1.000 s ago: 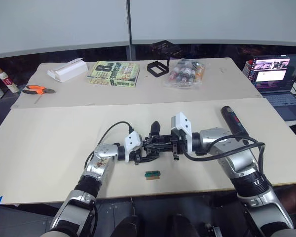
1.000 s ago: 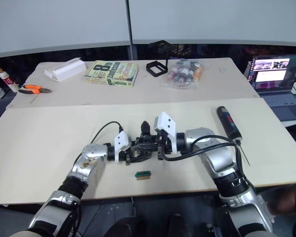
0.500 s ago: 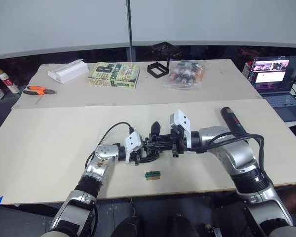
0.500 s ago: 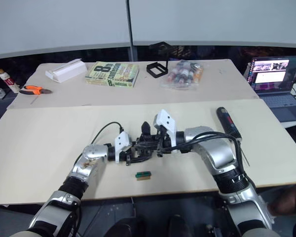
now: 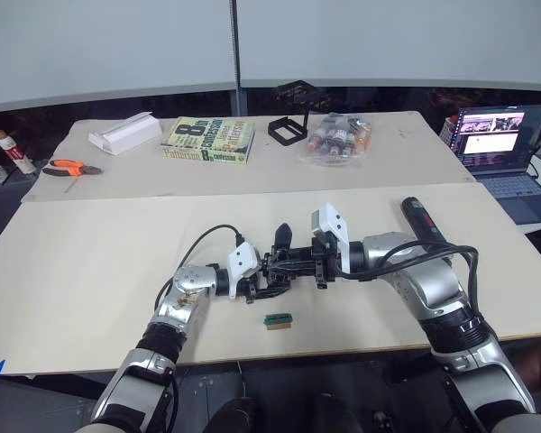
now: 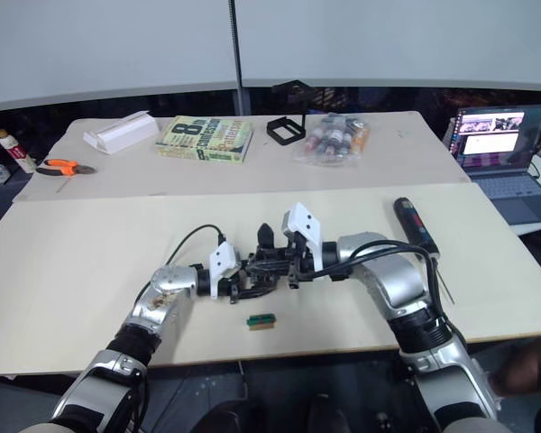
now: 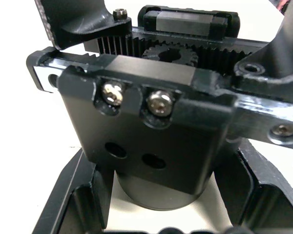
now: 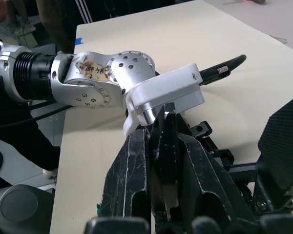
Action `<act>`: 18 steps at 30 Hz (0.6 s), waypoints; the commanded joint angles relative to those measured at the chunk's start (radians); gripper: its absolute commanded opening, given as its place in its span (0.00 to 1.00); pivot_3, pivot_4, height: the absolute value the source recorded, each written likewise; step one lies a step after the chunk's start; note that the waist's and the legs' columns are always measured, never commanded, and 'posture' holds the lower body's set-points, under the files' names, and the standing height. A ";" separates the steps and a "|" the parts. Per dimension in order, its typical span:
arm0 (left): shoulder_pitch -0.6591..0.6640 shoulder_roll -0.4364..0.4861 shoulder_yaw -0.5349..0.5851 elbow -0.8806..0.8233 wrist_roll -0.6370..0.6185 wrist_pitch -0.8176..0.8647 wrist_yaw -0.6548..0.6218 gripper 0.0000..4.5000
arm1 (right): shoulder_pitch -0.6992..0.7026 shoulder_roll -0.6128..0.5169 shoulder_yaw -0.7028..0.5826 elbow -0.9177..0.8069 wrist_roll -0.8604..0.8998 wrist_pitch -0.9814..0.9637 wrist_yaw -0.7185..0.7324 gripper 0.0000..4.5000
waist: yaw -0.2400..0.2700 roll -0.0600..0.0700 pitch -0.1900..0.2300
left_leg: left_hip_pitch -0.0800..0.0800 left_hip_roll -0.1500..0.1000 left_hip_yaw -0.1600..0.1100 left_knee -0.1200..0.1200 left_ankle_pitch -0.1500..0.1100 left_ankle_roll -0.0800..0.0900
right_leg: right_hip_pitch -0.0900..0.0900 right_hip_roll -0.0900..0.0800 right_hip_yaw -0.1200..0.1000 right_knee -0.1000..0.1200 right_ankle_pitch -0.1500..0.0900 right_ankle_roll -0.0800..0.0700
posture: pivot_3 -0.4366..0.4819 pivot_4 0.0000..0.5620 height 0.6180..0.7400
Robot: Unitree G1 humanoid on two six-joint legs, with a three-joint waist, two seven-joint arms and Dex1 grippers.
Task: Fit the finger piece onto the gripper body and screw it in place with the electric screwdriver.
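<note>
At mid-surface [image 5: 90,262] the two hands meet over the gripper body [image 5: 284,264]. The left hand [image 5: 257,283] grasps the gripper body, its fingers set around the block's lower part in the left wrist view. The right hand [image 8: 162,161] is clenched on the finger piece [image 8: 167,146], pinched between its fingers just beside the body. The electric screwdriver [image 5: 422,219] lies apart on the right; a small green block [image 5: 278,319] lies nearer the front edge.

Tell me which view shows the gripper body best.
The left wrist view: the gripper body fills it close up, with its two screws, empty holes and toothed rack plain. The eye views show it as a small dark block between the left gripper and the right gripper. The right wrist view shows part of its frame.
</note>
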 commanded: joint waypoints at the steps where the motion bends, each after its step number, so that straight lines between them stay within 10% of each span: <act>1: 0.008 -0.002 -0.020 -0.030 -0.005 0.002 -0.030 0.52 | 0.019 -0.019 0.014 0.041 -0.043 0.068 -0.042 0.08 | 0.000 0.000 0.000 | 0.000 0.000 0.000 0.000 0.000 0.000 | 0.000 0.000 0.000 0.000 0.000 0.000 | 0.48 0.27 1.00; 3: 0.007 -0.004 -0.021 -0.029 -0.005 0.001 -0.030 0.52 | 0.015 -0.011 -0.001 0.018 -0.024 0.072 -0.039 0.08 | 0.000 0.000 0.000 | 0.000 0.000 0.000 0.000 0.000 0.000 | 0.000 0.000 0.000 0.000 0.000 0.000 | 0.48 0.27 1.00; 14: 0.013 -0.001 -0.012 -0.023 -0.006 -0.004 -0.027 0.52 | 0.027 -0.004 -0.061 -0.101 0.021 -0.024 0.014 0.99 | 0.001 0.000 0.000 | -0.008 -0.001 0.000 0.001 0.001 -0.001 | -0.004 0.000 0.000 0.000 0.000 0.000 | 0.48 0.27 1.00; 18: 0.017 -0.004 -0.006 -0.023 -0.009 0.000 -0.018 0.52 | 0.040 0.004 -0.093 -0.104 0.045 -0.072 0.037 1.00 | 0.001 0.000 0.000 | -0.008 -0.001 0.000 0.000 0.001 -0.001 | -0.004 0.000 0.000 0.000 0.000 0.000 | 0.48 0.27 1.00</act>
